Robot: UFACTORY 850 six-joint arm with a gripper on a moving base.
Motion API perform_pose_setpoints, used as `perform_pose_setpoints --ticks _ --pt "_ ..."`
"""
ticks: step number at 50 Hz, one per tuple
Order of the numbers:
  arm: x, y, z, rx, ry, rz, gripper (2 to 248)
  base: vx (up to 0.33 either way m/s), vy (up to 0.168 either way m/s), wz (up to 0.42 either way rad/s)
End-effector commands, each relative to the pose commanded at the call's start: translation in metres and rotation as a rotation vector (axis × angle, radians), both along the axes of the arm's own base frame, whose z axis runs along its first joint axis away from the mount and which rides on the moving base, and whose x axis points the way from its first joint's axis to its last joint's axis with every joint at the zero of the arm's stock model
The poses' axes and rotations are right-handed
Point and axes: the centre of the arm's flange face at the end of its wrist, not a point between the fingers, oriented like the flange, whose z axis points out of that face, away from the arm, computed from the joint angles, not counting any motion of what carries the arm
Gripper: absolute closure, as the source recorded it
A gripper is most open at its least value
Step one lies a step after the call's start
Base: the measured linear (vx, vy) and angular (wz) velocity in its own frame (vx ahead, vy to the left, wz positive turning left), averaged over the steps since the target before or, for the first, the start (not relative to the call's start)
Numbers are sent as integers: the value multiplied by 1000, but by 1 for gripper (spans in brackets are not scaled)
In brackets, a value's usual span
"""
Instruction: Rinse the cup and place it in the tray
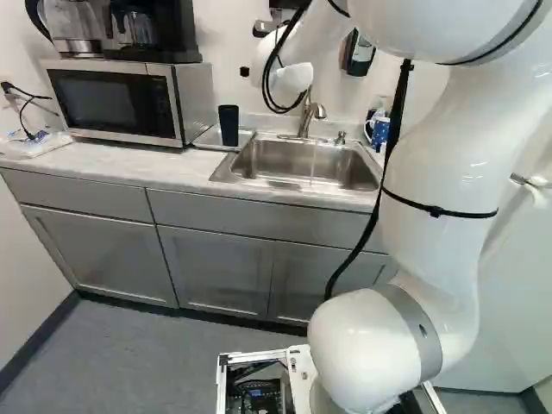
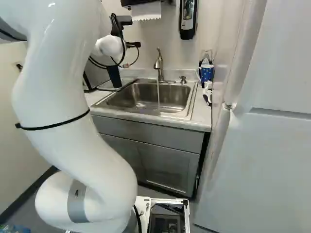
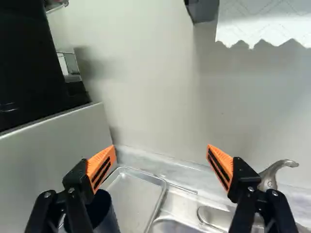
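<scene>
In the right base view my gripper (image 2: 117, 26) is partly hidden behind the wrist, above the counter left of the faucet. The wrist view shows the gripper (image 3: 162, 150) wide open, with nothing between its orange pads. A dark cup (image 1: 228, 126) stands upright, apparently on the metal tray (image 1: 206, 138) between microwave and sink. In the wrist view the cup (image 3: 110, 222), mouth up, is partly covered by one finger, beside the tray's bare surface (image 3: 132, 196). Water (image 2: 158, 94) runs from the faucet (image 2: 159, 63) into the sink (image 2: 121, 97).
The microwave (image 1: 116, 99) stands left of the tray, with a coffee maker (image 1: 155, 30) on top. A paper towel (image 3: 267, 22) hangs on the wall. A blue mug (image 2: 206, 73) and a brush are right of the sink; a white fridge (image 2: 262, 160) stands farther right.
</scene>
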Motion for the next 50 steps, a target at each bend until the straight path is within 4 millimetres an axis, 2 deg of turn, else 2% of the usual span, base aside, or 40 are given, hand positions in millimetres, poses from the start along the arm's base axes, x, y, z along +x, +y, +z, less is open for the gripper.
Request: perform_pose_setpoints --ticks 50 --pt "18 -42 47 2 -19 -71 3 0 0 0"
